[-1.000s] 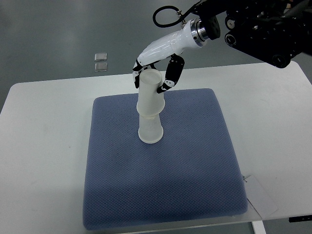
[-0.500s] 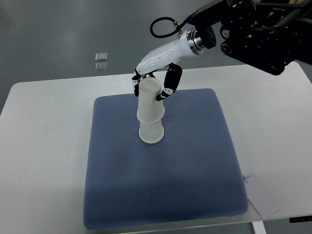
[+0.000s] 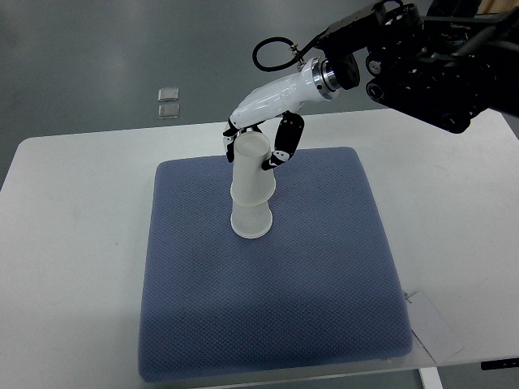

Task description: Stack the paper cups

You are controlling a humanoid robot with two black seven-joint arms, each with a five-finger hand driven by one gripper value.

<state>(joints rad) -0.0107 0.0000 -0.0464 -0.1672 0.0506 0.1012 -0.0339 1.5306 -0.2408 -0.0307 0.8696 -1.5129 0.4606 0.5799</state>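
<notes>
Right robot hand (image 3: pixel 258 146) pinches the top of the upper paper cup (image 3: pixel 250 166), dark fingers (image 3: pixel 285 139) wrapped round its closed end; that cup sits inverted over the lower paper cup (image 3: pixel 250 220), which stands near the middle of the blue mat (image 3: pixel 324 267), toward its far edge. Stack looks slightly tilted and only partly nested, so letting go off-axis or dragging sideways could tip both cups on the soft mat. Mat lies on the white counter (image 3: pixel 73 243); left arm not seen.
</notes>
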